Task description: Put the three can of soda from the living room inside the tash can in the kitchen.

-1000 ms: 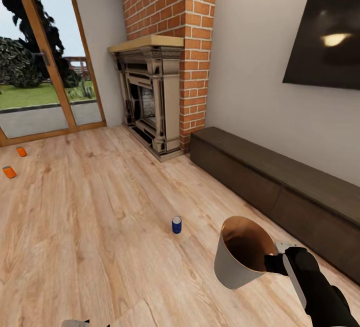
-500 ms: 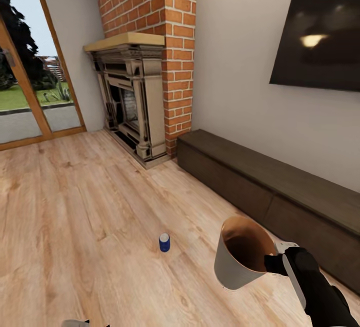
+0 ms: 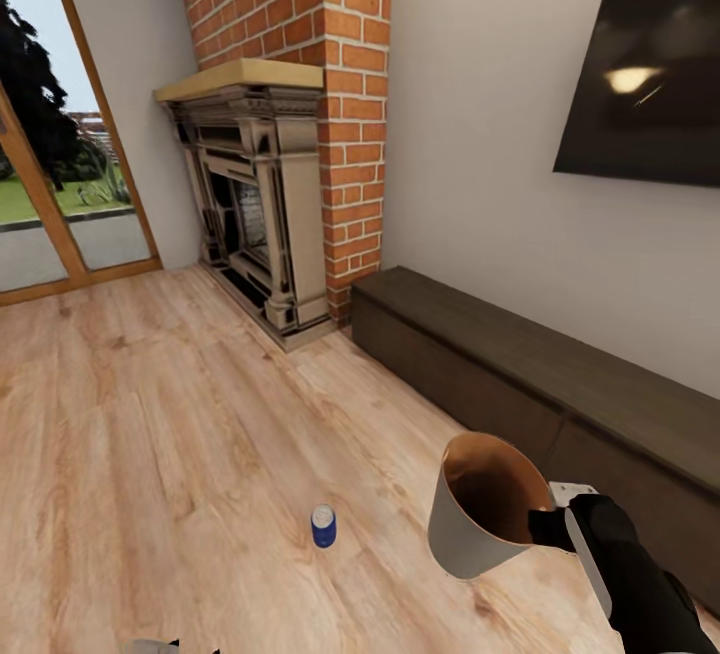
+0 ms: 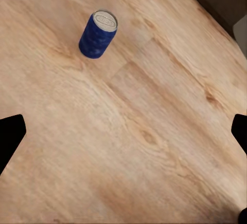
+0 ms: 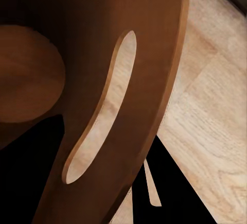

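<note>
A blue soda can [image 3: 323,526] with a silvery top stands upright on the wood floor, a short way left of the bin. The left wrist view has the same can [image 4: 98,34] ahead of my left gripper [image 4: 123,136], whose dark fingertips [image 4: 10,136] sit wide apart, open and holding nothing. My right gripper [image 3: 548,526] is shut on the rim of the trash can [image 3: 480,509], a pale grey tapered bin held roughly upright above the floor. Its brown inside [image 5: 77,80] looks empty. The two orange cans are out of view.
A red brick fireplace [image 3: 270,204] stands ahead on the left, with glass garden doors [image 3: 60,194] further left. A long dark low cabinet [image 3: 520,374] runs along the right wall under a wall TV [image 3: 650,74]. Wood floor [image 3: 150,434] spreads around the can.
The camera has turned and moved forward, so the blue can now sits lower and nearer in the picture. The orange cans have slipped out at the left. The bin stays in my right gripper.
</note>
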{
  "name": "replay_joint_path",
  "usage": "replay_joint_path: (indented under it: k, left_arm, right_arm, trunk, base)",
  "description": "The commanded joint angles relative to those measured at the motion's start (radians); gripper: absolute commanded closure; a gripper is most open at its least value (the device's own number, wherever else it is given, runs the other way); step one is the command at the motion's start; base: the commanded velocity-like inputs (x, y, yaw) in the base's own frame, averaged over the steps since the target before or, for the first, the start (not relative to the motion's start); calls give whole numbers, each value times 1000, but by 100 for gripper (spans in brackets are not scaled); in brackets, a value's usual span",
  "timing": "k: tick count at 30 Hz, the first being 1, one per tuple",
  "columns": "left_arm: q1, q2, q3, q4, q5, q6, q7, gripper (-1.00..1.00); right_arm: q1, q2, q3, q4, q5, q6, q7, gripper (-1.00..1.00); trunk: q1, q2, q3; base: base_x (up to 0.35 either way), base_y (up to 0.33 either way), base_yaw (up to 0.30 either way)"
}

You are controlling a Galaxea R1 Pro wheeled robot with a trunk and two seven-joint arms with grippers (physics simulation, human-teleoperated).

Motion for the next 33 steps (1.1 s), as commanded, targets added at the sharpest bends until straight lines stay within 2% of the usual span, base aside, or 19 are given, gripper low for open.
replay_joint_path:
  k: [1, 6, 10, 14, 25, 33]
  left_arm:
    - [0, 0, 0, 0, 0, 0, 0, -100]
    - [0, 0, 0, 1, 0, 0, 0, -100]
    - [0, 0, 0, 1, 0, 0, 0, -100]
    - [0, 0, 0, 2, 0, 0, 0, -100]
    - [0, 0, 0, 3, 0, -1, 1, -100]
    - [0, 0, 0, 3, 0, -4, 2, -100]
  right_arm:
    - [0, 0, 0, 0, -12, -1, 7, 100]
    - [0, 0, 4, 22, -4, -2, 0, 100]
    - [0, 3, 6, 38, 49, -3, -2, 100]
    - [0, 4, 8, 53, 70, -3, -2, 100]
    - [0, 6, 8, 58, 73, -3, -2, 100]
    - [0, 8, 8, 58, 73, -3, -2, 100]
  trunk:
    - [0, 0, 0]
    - [0, 0, 0]
    - [0, 0, 0]
    - [0, 0, 0]
    - [0, 0, 0]
    - [0, 0, 0]
  base:
    - [343, 0, -1]
    - [343, 0, 0]
    - [298, 0, 0]
    - [74, 0, 0]
    - [143, 0, 0]
    - [33, 0, 0]
